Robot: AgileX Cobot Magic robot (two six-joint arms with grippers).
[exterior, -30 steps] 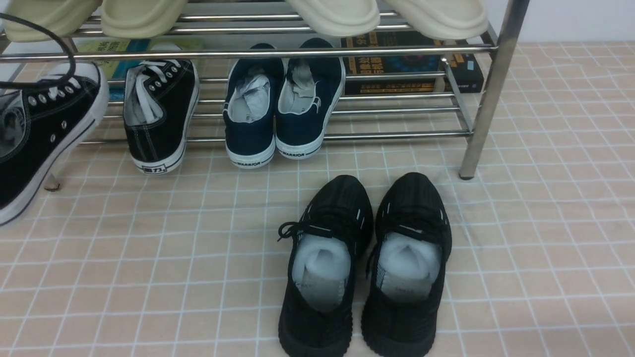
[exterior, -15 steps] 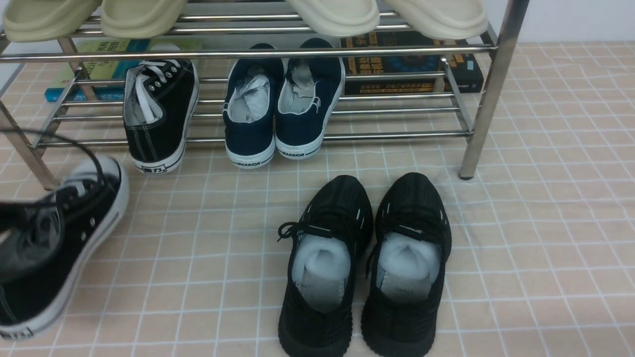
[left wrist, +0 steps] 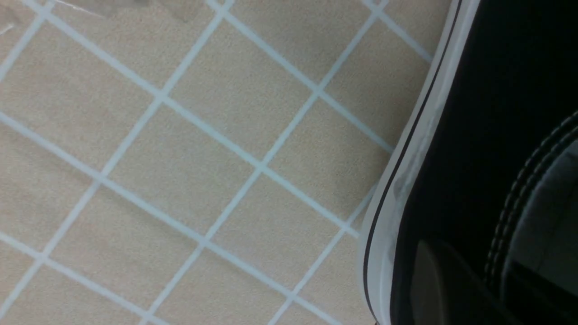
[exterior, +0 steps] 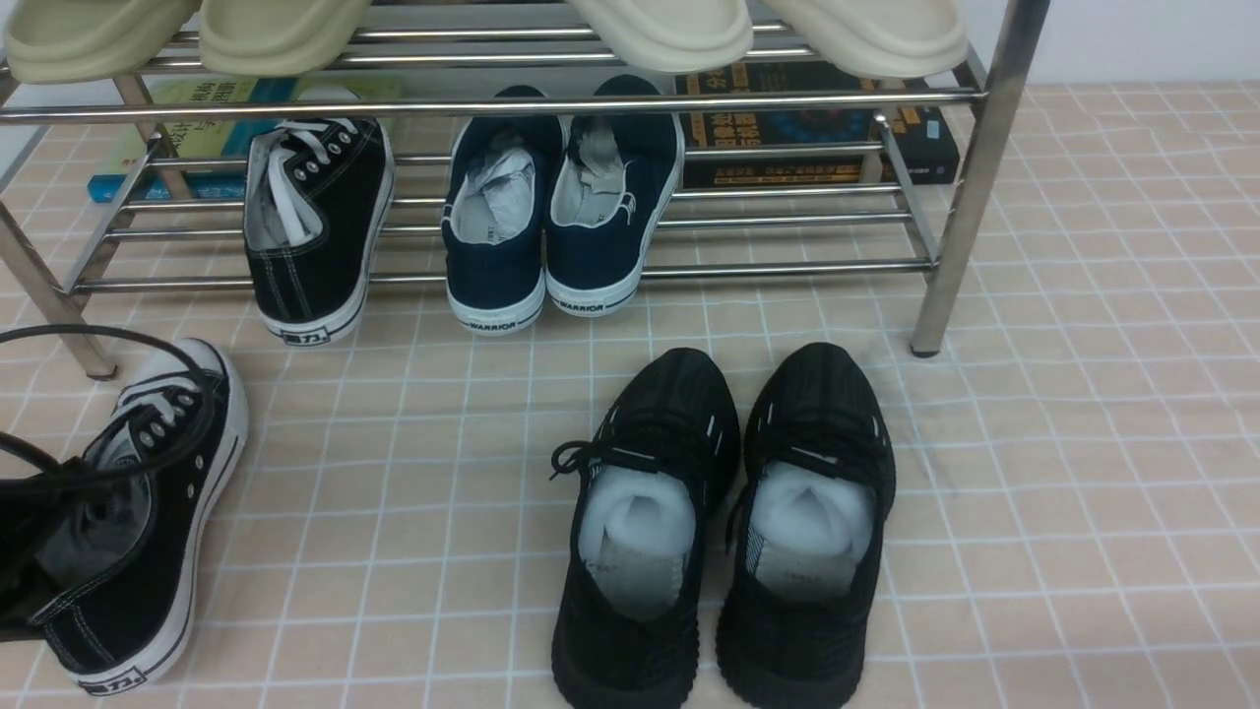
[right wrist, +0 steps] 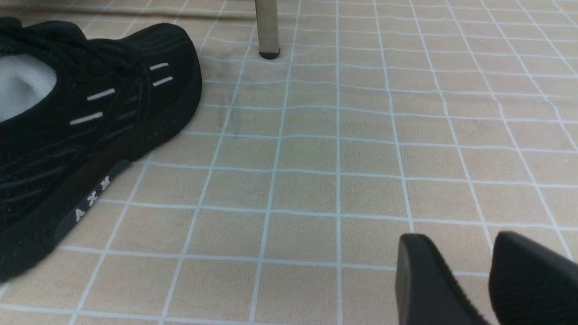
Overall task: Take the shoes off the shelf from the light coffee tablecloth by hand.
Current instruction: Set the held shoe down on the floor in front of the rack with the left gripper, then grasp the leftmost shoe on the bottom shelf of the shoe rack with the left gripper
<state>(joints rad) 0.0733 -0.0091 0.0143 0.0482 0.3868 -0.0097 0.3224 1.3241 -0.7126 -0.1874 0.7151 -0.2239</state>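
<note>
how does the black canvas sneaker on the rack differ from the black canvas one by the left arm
The racked sneaker sits on the chrome rack's lower tier; the other sneaker is down at the tablecloth.
The racked one is free of any end effector; the other has the left end effector's jaws at its collar.
Both share black canvas, white laces and white soles.

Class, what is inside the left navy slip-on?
The left navy slip-on holds crumpled white stuffing over a pale insole; its toe is hidden by the upper.
</note>
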